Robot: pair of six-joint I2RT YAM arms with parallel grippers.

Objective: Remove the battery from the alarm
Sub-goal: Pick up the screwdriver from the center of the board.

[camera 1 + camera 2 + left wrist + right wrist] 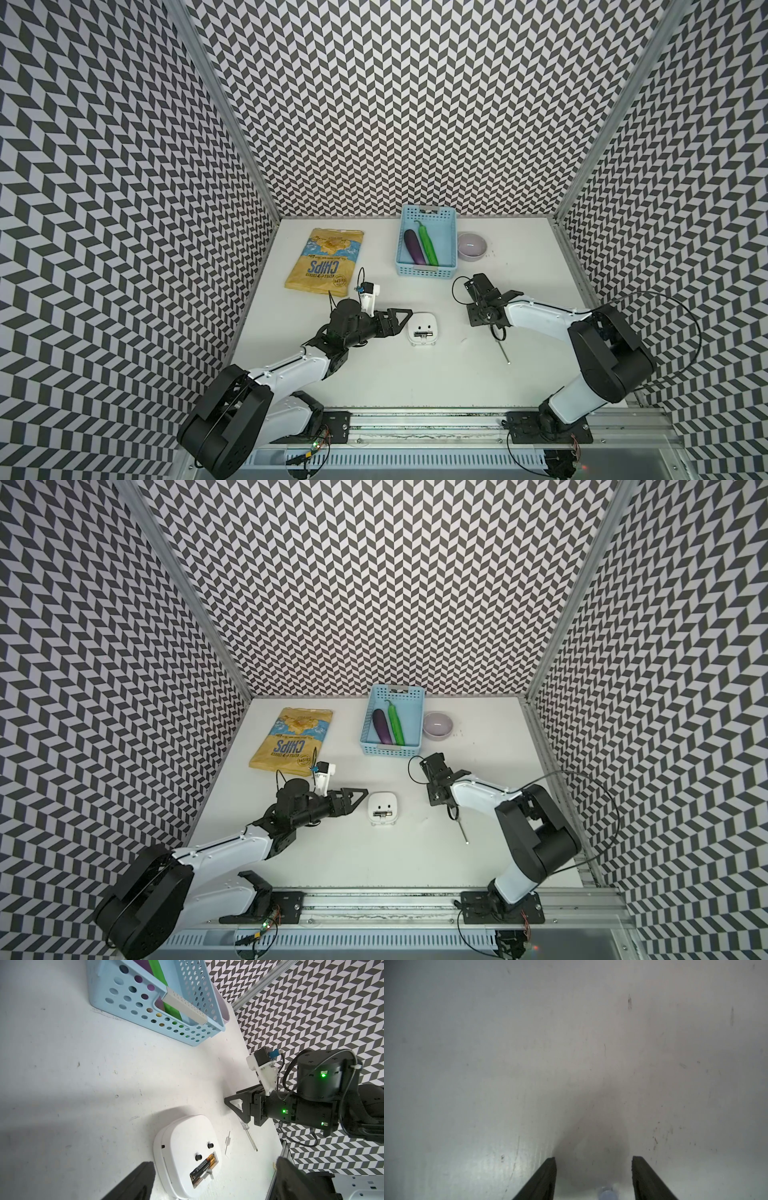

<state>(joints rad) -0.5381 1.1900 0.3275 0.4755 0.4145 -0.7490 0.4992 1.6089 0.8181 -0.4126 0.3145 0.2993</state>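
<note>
The alarm (422,322) (383,803) (187,1147) lies face down in the middle of the table, its white back up. The battery (424,333) (383,813) (204,1169), black with a gold-copper end, sits in the uncovered slot in that back. My left gripper (405,320) (360,798) (214,1162) is open, its jaws wide apart, just left of the alarm and not touching it. My right gripper (488,318) (446,796) (593,1157) points down at the table to the alarm's right. It is open over the clear handle of a screwdriver (503,351) (250,1138) and grips nothing.
A yellow chips bag (326,262) lies at the back left. A blue basket (428,272) at the back holds an eggplant (414,247) and a green pepper (428,245), with a lilac bowl (471,246) beside it. A small white pin (228,1140) lies right of the alarm.
</note>
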